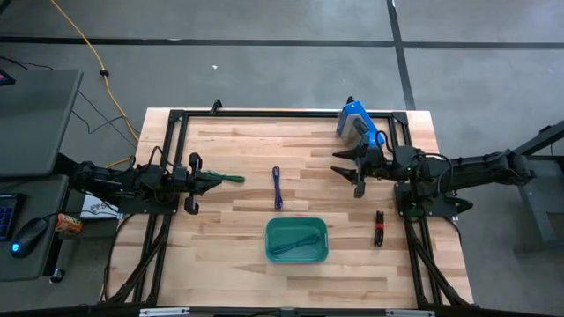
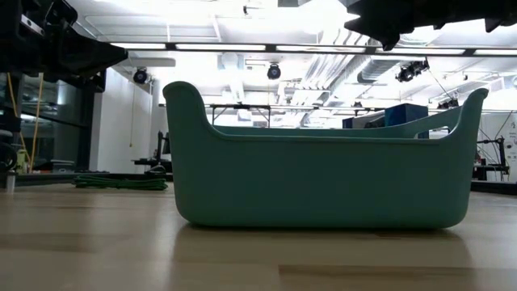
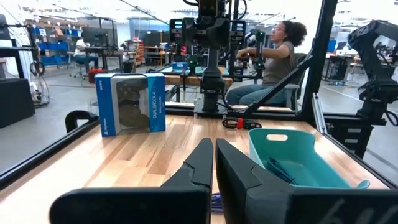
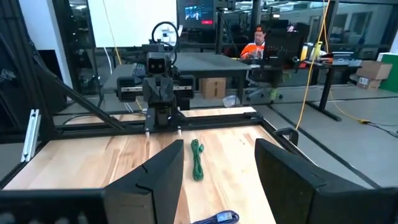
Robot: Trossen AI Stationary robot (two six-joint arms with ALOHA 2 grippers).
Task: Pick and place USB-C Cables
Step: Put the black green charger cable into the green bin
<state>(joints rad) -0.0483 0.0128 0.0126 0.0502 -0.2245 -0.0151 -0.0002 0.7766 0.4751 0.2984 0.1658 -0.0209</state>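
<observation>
While both arms are hovering over their own sides of the table (image 1: pixel 229 264), bare wood is lying open across the middle and along the near edge. The left gripper (image 1: pixel 214 180) is sitting with fingers pressed together, holding nothing; the green cable (image 1: pixel 233 179) is lying just past its tips. The right gripper (image 1: pixel 345 169) is standing with fingers spread and empty, near the blue box (image 1: pixel 352 118) at the far edge. The purple-blue cable (image 1: pixel 277 187) is resting mid-table, and the red-and-black cable (image 1: pixel 379 227) is lying near the right side. The teal tub (image 1: pixel 297 240) is holding the teal cable (image 1: pixel 295 243), which is hard to make out against it. From table height, the tub's wall is hiding its contents.
</observation>
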